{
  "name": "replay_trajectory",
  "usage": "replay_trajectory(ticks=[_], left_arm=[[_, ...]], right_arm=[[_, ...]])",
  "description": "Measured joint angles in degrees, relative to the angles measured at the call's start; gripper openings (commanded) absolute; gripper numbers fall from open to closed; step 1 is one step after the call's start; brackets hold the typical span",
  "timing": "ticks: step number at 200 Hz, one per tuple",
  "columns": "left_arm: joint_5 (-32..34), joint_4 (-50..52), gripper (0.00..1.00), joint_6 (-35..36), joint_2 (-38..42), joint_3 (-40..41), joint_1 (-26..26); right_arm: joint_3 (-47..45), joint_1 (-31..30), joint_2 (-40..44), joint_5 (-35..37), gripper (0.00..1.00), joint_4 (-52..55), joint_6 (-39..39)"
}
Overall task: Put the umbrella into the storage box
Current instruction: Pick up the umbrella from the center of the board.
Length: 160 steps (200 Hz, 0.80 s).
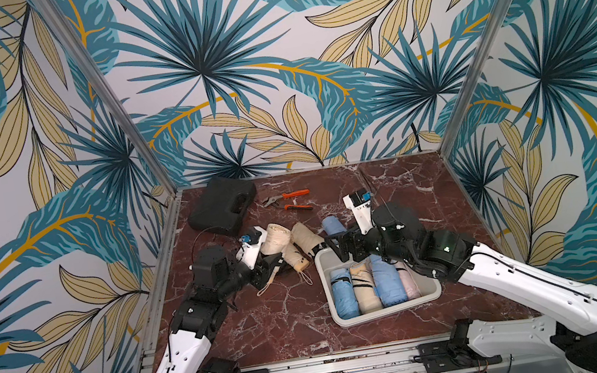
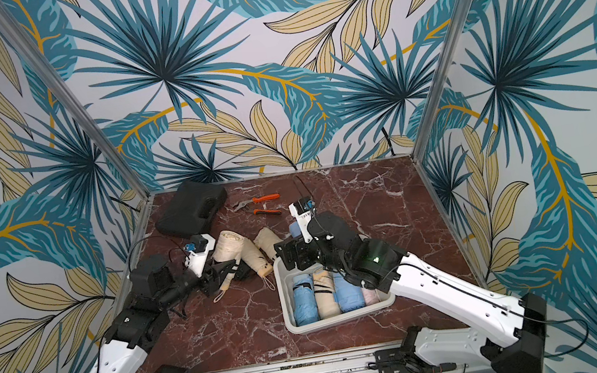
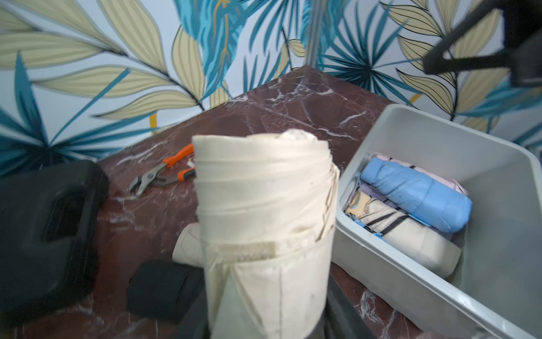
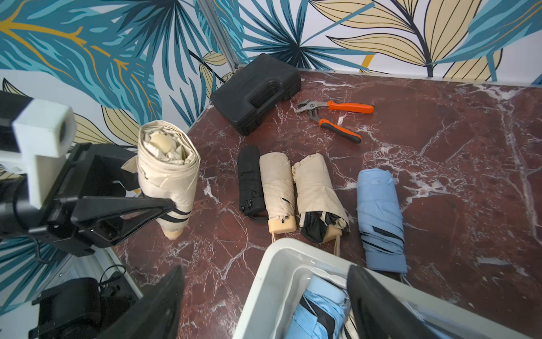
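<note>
cream umbrella [image 4: 167, 176] clamped in left gripper [image 4: 152, 192] near storage box [image 1: 388, 312] rim, right gripper [image 4: 265, 268] agape

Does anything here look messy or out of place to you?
One cream umbrella on the table looks half undone: black lining spills from one end. The orange pliers lie open farther back, an odd tool here.

Light even, diffuse; shadows soft. Left wrist view blurred: black case [image 3: 44, 229] smeared. Right wrist view crisp.
</note>
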<state>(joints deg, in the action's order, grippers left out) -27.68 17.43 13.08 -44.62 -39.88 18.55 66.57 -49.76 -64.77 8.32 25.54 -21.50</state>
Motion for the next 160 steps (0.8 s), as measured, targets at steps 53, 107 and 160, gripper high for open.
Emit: replay_trajectory(ticks=[53, 107, 160], left_arm=[[-1.9, 4.24, 0.0, 23.19, -5.03, -7.85, 10.01], [4.39, 4.17, 0.0, 42.6, -10.29, -9.2, 19.61], [11.39, 2.51, 0.0, 55.04, -13.79, -9.18, 24.83]], right_arm=[[3.43, 0.13, 6.25, -1.36, 0.98, 8.85, 2.47], [9.18, 0.22, 4.39, -11.04, 0.99, 15.8, 1.6], [9.7, 0.22, -1.18, -18.62, 0.99, 18.53, 1.36]])
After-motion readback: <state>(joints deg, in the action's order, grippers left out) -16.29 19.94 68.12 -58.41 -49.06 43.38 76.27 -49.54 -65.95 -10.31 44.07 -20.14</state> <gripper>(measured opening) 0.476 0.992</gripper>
